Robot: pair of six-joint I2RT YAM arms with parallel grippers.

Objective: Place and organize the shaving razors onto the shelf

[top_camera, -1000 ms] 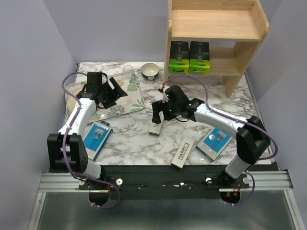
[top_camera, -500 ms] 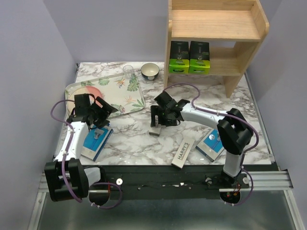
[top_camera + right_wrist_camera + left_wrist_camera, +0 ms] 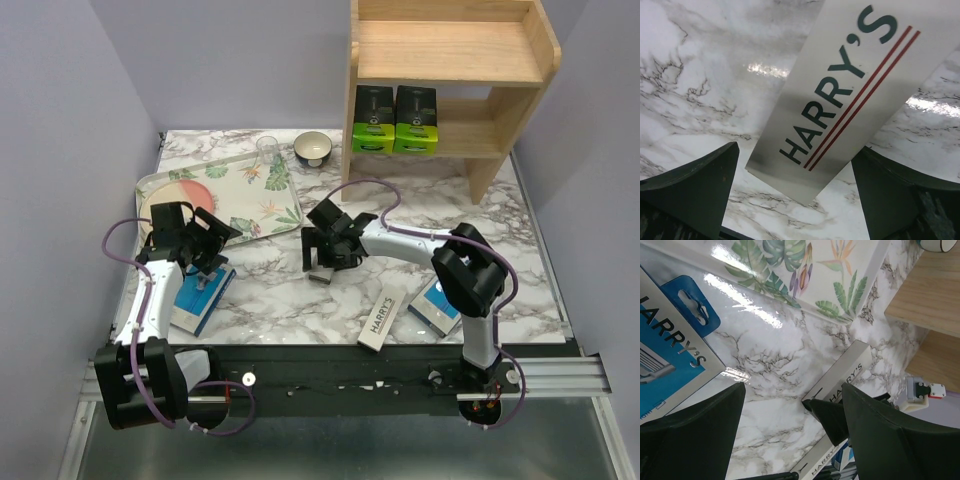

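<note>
Nearest the front edge of the marble worktop (image 3: 270,300), 1 white HARRY'S box (image 3: 381,320) lies flat. 1 blue razor pack (image 3: 432,310) lies just to its right, partly under the right arm. At the left, the left fingers (image 3: 695,435) are spread wide and grasp nothing, above the second blue pack (image 3: 675,340). In the middle, the right fingers (image 3: 690,185) are parted, with the end of the second HARRY'S box (image 3: 840,95) lying between them. Farther back, 2 black boxes with lime-green ends (image 3: 374,120) stand side by side on the lower tier of the wooden shelf (image 3: 455,68).
</note>
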